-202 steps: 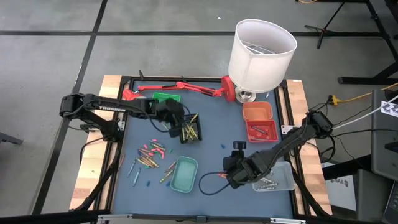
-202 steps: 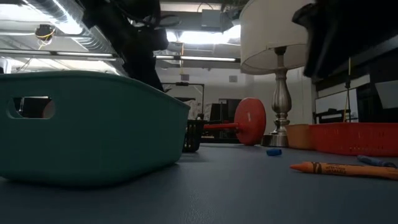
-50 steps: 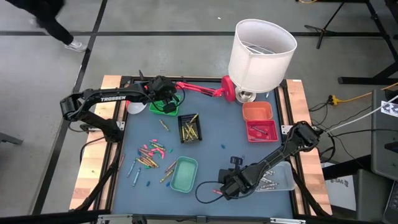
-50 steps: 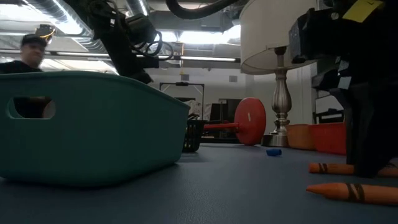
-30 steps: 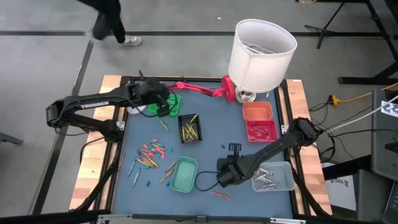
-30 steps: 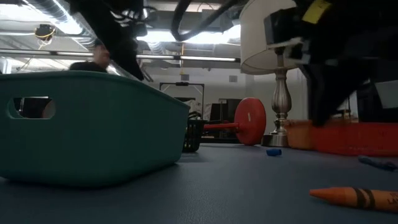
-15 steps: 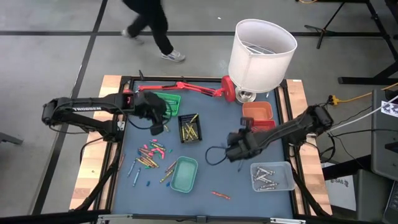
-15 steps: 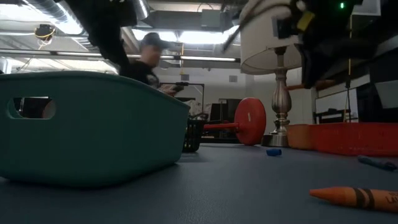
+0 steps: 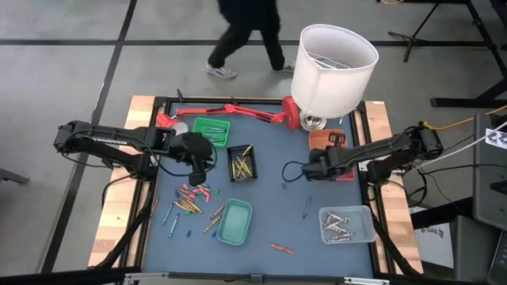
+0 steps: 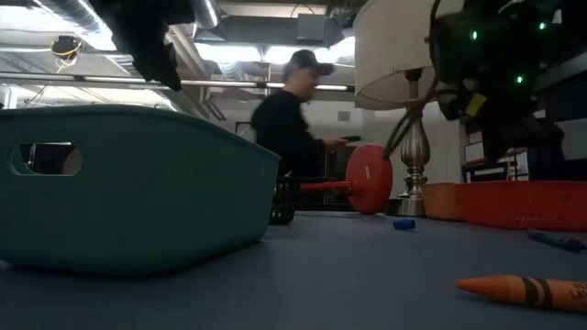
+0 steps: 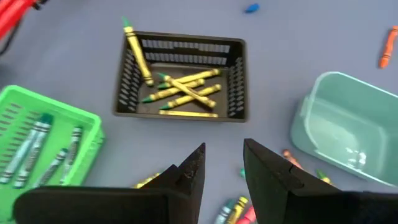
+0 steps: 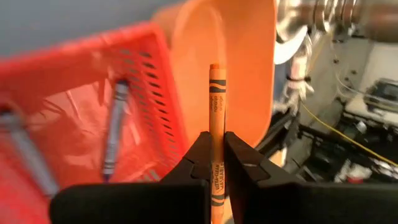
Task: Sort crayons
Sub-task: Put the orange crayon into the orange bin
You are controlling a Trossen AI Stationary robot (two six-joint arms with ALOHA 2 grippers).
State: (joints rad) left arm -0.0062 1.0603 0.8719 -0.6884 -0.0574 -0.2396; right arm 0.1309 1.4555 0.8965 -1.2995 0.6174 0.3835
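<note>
My right gripper (image 12: 217,163) clamps an orange crayon (image 12: 216,118), orange tray (image 12: 242,68) just ahead, probably below too, my left gripper (image 11: 222,165) parted, empty, black tray (image 11: 181,76) ahead.

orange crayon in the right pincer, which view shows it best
The right wrist view: the orange crayon stands upright, clamped in the right pincer, before the orange tray. In the high view the arm hides it; the low and left wrist views don't show it.
</note>
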